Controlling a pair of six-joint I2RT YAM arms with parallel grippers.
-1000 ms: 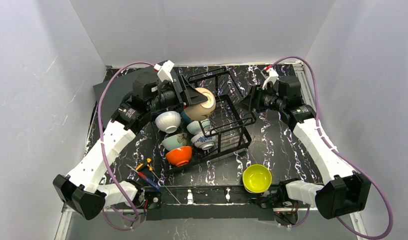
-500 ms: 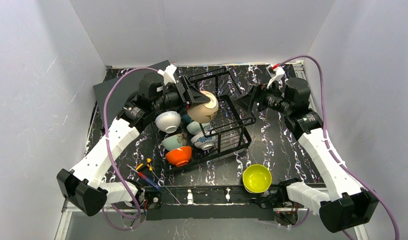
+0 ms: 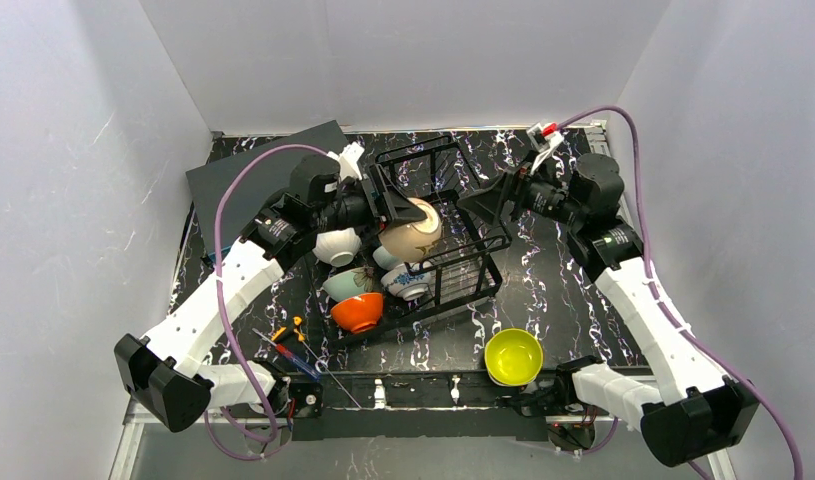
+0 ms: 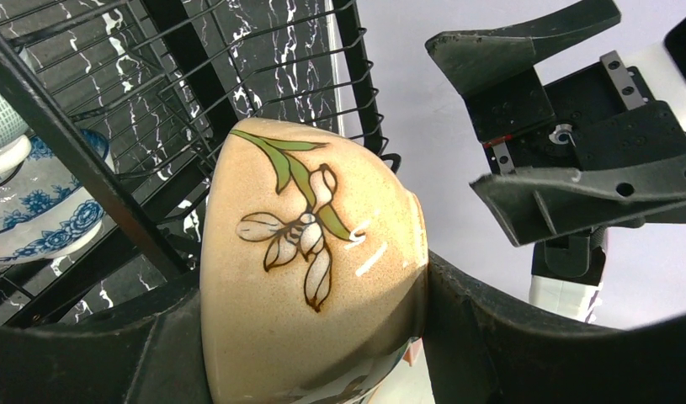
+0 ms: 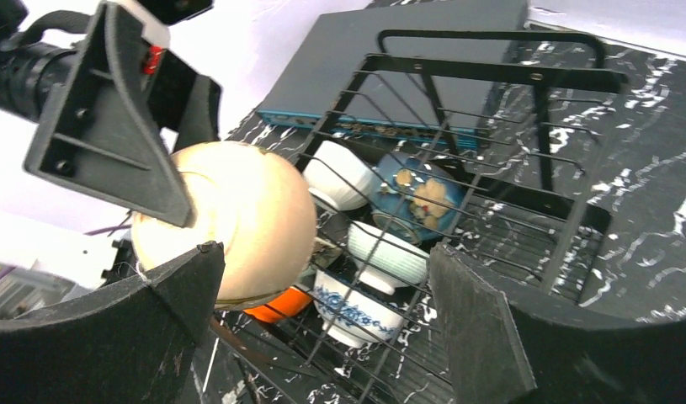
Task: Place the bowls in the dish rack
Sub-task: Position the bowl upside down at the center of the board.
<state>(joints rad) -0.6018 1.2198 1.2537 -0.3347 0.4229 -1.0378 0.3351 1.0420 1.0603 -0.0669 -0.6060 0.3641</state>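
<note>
1. The black marbled table (image 3: 553, 290) carries everything we see.
2. The dish rack (image 3: 461, 262) stands at the middle of the table, with its wire basket on the 3 o'clock side.
3. A dark grey flat box (image 3: 263, 160) lies at 10 o'clock from the rack.
4. Our left pincer (image 3: 403, 215) pinches the pinkish beige bowl (image 3: 413, 232), which is tipped on its side above the rack.
5. Our right pincer (image 3: 483, 203) is spread wide at 3 o'clock from that bowl, apart from it and holding nothing.
6. The yellow bowl (image 3: 513, 356) sits on the table at 5 o'clock from the rack.
7. The white bowl (image 3: 335, 245), mint-green bowl (image 3: 345, 284), orange bowl (image 3: 358, 312), blue-and-white bowl (image 3: 408, 283) and dark blue bowl (image 5: 423, 195) sit in the rack's 9 o'clock side.
</note>
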